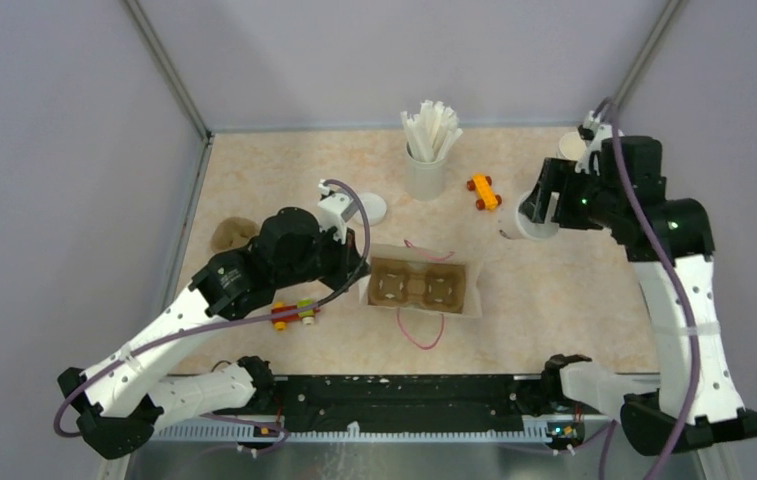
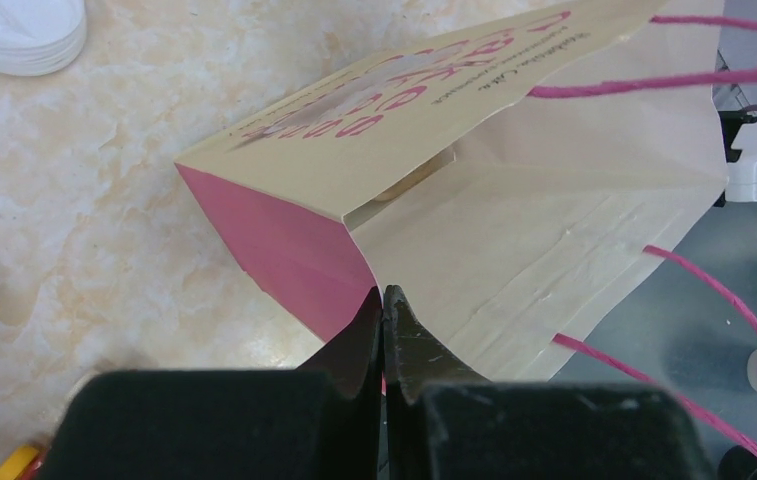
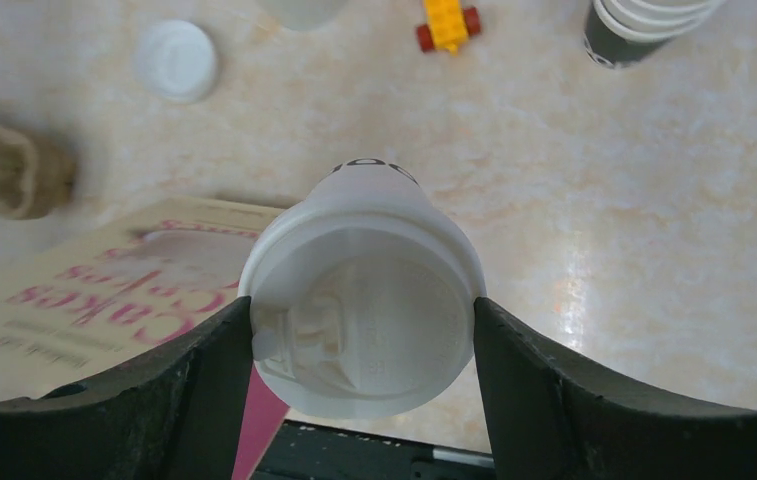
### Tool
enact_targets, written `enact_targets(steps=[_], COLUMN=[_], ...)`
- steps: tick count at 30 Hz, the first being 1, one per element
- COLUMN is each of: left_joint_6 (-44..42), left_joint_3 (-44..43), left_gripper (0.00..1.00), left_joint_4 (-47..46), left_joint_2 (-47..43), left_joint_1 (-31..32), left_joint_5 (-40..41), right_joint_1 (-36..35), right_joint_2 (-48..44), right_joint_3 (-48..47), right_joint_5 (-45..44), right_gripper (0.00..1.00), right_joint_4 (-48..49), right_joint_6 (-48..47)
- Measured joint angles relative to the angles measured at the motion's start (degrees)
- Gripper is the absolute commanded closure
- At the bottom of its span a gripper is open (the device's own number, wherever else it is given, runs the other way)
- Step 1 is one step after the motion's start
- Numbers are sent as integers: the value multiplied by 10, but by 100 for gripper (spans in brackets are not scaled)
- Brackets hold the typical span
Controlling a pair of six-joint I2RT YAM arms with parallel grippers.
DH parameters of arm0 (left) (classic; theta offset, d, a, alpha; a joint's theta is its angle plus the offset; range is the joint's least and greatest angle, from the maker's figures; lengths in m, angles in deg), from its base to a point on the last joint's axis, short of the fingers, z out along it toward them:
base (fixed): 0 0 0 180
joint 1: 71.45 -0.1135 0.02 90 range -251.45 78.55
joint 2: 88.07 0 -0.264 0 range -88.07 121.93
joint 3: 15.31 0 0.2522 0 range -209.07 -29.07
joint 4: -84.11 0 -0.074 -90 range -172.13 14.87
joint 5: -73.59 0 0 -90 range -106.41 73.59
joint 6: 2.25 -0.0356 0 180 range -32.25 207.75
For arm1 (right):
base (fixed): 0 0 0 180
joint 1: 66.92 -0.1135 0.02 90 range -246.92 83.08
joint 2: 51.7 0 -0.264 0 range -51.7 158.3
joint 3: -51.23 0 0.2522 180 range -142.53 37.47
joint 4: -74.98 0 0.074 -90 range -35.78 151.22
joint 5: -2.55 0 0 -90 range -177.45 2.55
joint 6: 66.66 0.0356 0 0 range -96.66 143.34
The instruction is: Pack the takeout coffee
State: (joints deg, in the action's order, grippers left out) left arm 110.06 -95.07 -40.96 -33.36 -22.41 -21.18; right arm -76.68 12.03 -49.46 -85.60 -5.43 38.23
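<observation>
Left gripper (image 2: 384, 300): clenched on the left rim of the paper bag (image 2: 514, 230).
Right gripper (image 3: 362, 315): clamped around the takeout coffee (image 3: 369, 250), which is lidded, axis upright.
Bearing: bag mouth lies to the left of the coffee, nearer the bases; right arm carries.

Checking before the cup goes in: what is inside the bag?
A brown cup tray lies in the bag, and both of its visible wells look empty. Whatever is under the tray is covered.
</observation>
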Motion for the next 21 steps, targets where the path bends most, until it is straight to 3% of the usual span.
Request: enact_targets(steps=[11,16,21], left_joint_6=[3,8,16], left_joint_3=[-5,-22,-43], left_gripper=[100,100,100], left_joint_4=[1,1,0], left_joint_2=[21,51,76], left_joint_1=[0,0,0], left_joint_5=[-21,-28,-33], right_joint_1=[-33,-33,-33], right_joint_2=[-19,-21,-37], right_joint_3=[-283,-300,-253], right_joint_5=[172,268,349], right_gripper=[46,45,43], right_joint_4=[-45,4,73], right_joint_6=[70,107,126])
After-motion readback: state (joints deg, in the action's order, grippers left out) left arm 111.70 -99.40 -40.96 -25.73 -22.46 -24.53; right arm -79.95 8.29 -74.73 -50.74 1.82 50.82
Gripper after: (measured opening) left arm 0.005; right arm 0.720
